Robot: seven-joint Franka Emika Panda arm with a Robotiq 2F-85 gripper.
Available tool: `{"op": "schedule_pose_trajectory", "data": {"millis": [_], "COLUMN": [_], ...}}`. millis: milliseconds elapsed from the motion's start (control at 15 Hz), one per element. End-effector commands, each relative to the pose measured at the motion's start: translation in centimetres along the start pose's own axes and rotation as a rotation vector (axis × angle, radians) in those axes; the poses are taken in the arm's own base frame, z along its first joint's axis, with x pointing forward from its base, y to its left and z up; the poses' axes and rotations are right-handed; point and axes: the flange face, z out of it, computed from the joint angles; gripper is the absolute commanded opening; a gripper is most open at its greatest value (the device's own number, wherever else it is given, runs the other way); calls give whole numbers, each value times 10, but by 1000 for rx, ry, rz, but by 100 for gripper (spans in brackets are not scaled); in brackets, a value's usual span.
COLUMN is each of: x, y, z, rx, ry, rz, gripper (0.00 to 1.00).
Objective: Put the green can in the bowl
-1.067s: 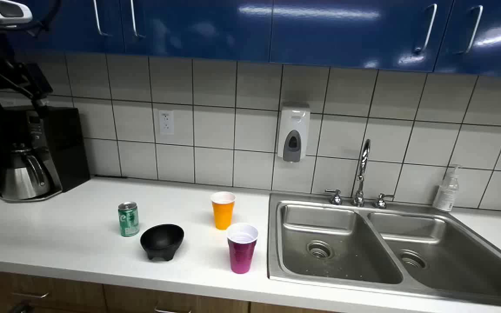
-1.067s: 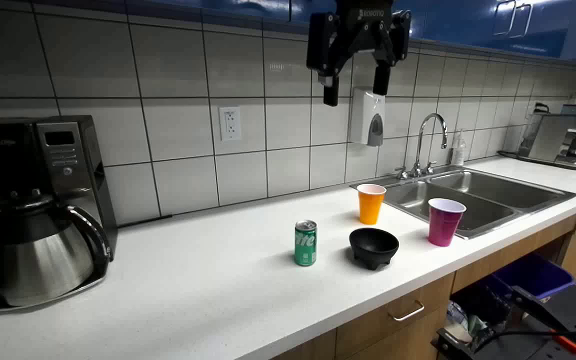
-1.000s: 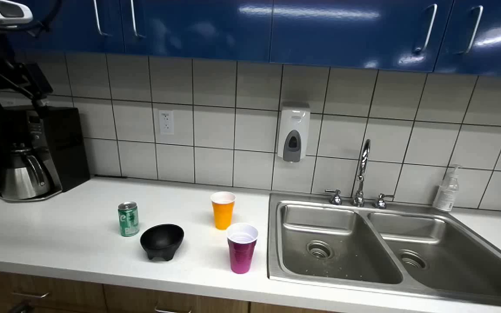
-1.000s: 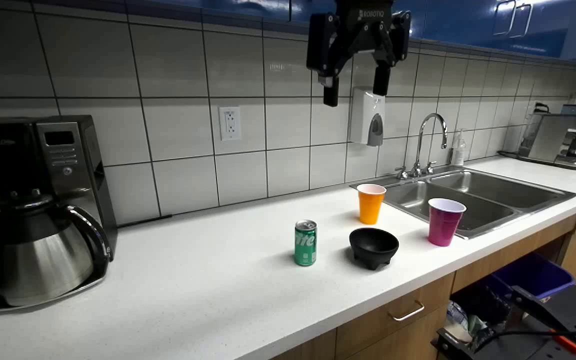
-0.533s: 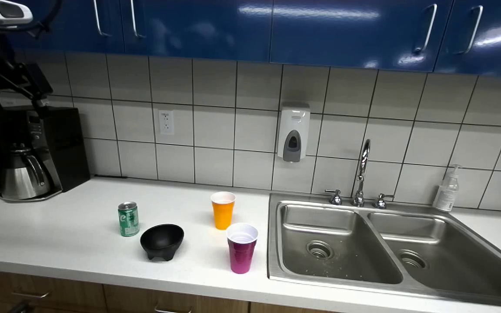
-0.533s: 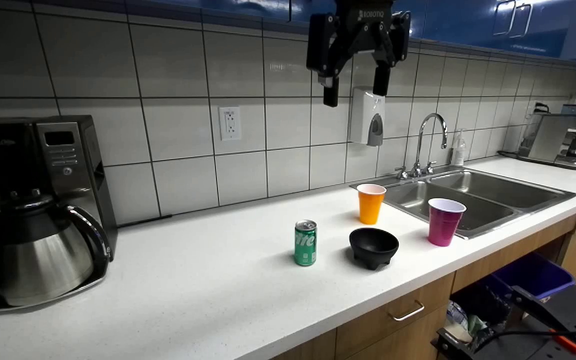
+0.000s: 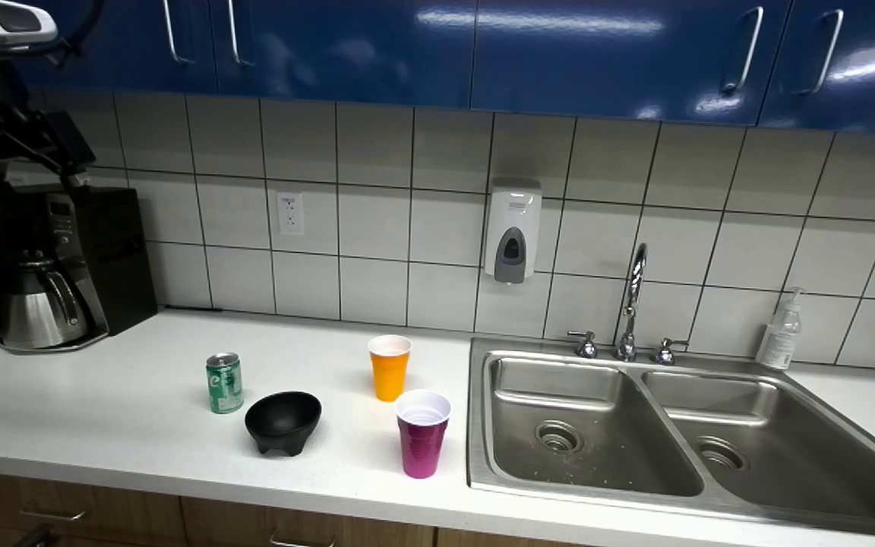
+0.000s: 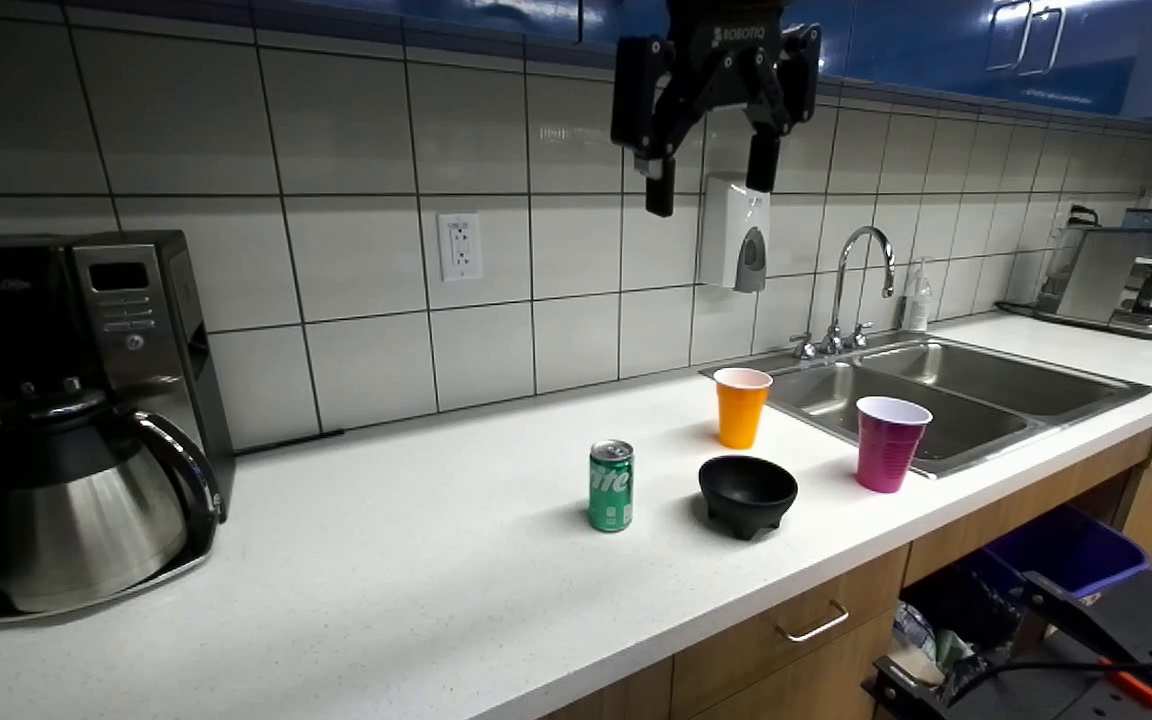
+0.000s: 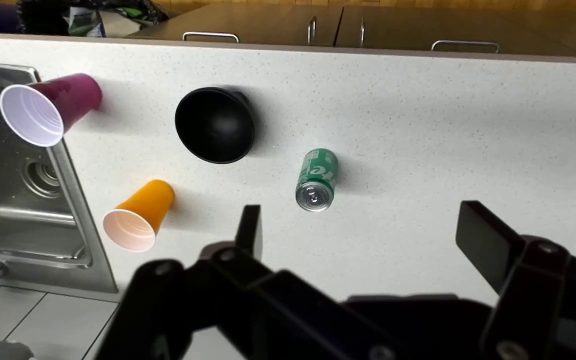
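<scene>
Here's my white counter [image 8: 386, 600], finely speckled, running up to the steel sink [image 7: 481, 433] and its two basins. And there, upright on it, the green can [image 8: 611, 486]: a smooth little cylinder, silver lid on top, pale lettering round its side. Near it but apart sits the bowl [image 8: 747, 495], round and matte black, flaring out above stubby feet. The orange cup [image 7: 390, 376] and the purple cup [image 7: 422, 441] both taper toward their bases, the purple one white and ridged inside.

Up high in an exterior view, my gripper [image 8: 711, 200] hangs black and angular, fingers [image 8: 762, 165] pointing down and spread well apart. The can stands far below them, down on the counter. Over to the wrist view: I've got the can in the gap between the fingertips, its lid about level with them in the picture, closer to the finger on the bowl's side.
</scene>
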Motion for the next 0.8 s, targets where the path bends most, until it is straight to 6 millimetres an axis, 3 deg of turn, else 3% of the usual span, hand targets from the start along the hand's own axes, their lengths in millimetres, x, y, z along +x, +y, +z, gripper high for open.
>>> {"op": "schedule_pose_trajectory", "data": {"millis": [0,400,733], "x": [2,12,25], "y": [-5,-7,6], "z": [13,49,81], "rx": [-36,-43,-13], "ry": [38,59,37], "rz": [39,55,75], "gripper": [100,100,100]}}
